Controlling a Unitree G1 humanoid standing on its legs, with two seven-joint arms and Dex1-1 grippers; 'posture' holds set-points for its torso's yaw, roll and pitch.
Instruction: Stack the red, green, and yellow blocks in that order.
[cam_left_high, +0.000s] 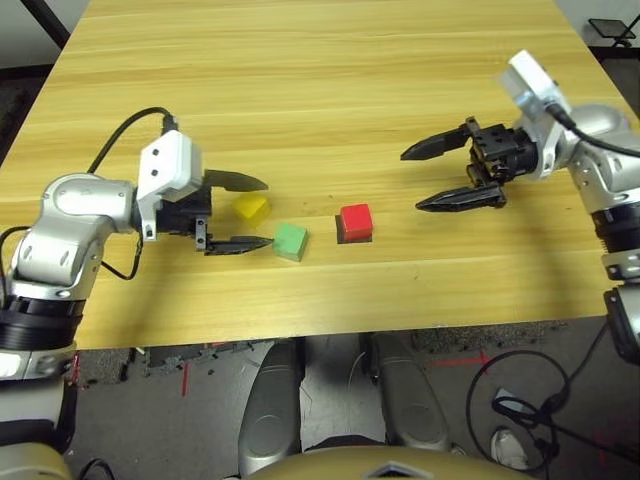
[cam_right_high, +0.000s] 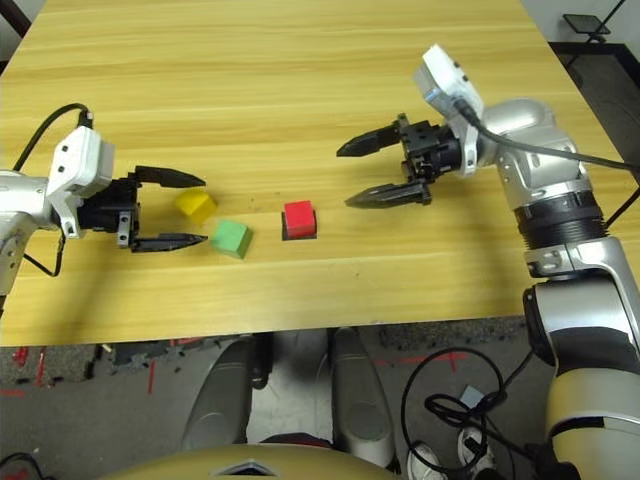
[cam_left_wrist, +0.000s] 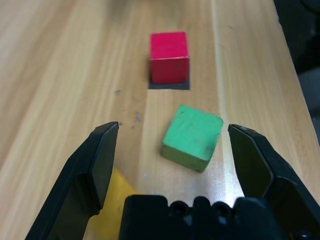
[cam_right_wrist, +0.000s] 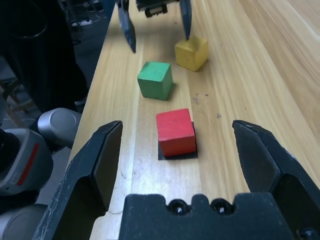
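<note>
Nearest, and furthest left, the left gripper (cam_left_high: 256, 213) spreads its jaws wide, empty, left of the red block (cam_left_high: 356, 221). Between that gripper and the red block lie the yellow block (cam_left_high: 252, 208), then the green block (cam_left_high: 290, 242). The red block sits on the black patch (cam_left_high: 341, 231), with bare wood between it and the table's (cam_left_high: 330, 300) front edge. Right of the red block, the right gripper (cam_left_high: 410, 182) gapes wide, empty.

"What's the tabletop (cam_left_high: 330, 80)?"
"Smooth pale wood grain, softly glossy."
"And the red block (cam_left_high: 356, 221)?"
"Matt, smooth-faced; so is the green block (cam_left_high: 291, 242), between eight and nine o'clock from it."
"The yellow block (cam_left_high: 252, 209), about ten o'clock from green?"
"Matt too. The right gripper (cam_left_high: 409, 180) has smooth, plastic-looking black fingers."
</note>
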